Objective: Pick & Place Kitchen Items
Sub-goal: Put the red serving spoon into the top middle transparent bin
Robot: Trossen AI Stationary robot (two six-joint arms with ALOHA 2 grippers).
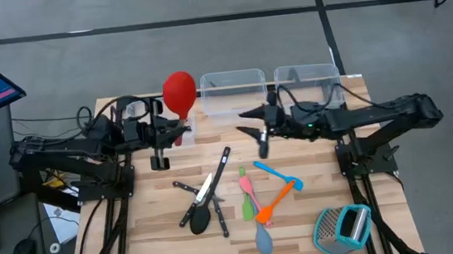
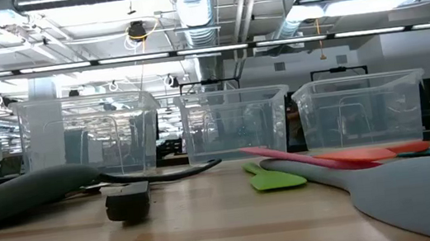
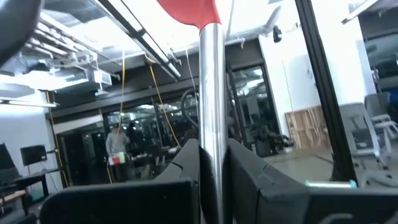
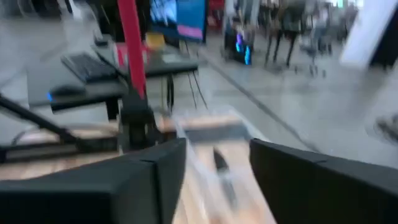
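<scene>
My left gripper (image 1: 174, 132) is above the table's far left, shut on a red spoon (image 1: 180, 92) with a steel shaft (image 3: 211, 93). The spoon's red bowl points up. My right gripper (image 1: 248, 121) is open and empty above the table, just in front of the middle clear bin (image 1: 232, 90). Lying flat on the table are black-handled knives (image 1: 209, 185), a black spoon (image 1: 201, 219) and spatulas in green (image 1: 245, 190), pink (image 1: 251, 198), orange (image 1: 276, 200), blue (image 1: 280, 177) and grey-blue (image 1: 264, 238). My left gripper pinches the spoon's steel shaft (image 3: 211, 163) between its two fingers, some way below the red bowl (image 3: 194, 11). The fingers lie across the shaft. The spoon stands upright, bowl up, lifted clear of the table.
Three clear bins stand in a row along the far edge: left (image 2: 88, 139), middle (image 2: 236, 126) and right (image 1: 309, 81). A teal-framed grater (image 1: 344, 227) lies at the near right. Bare wood lies between the utensil pile and the bins.
</scene>
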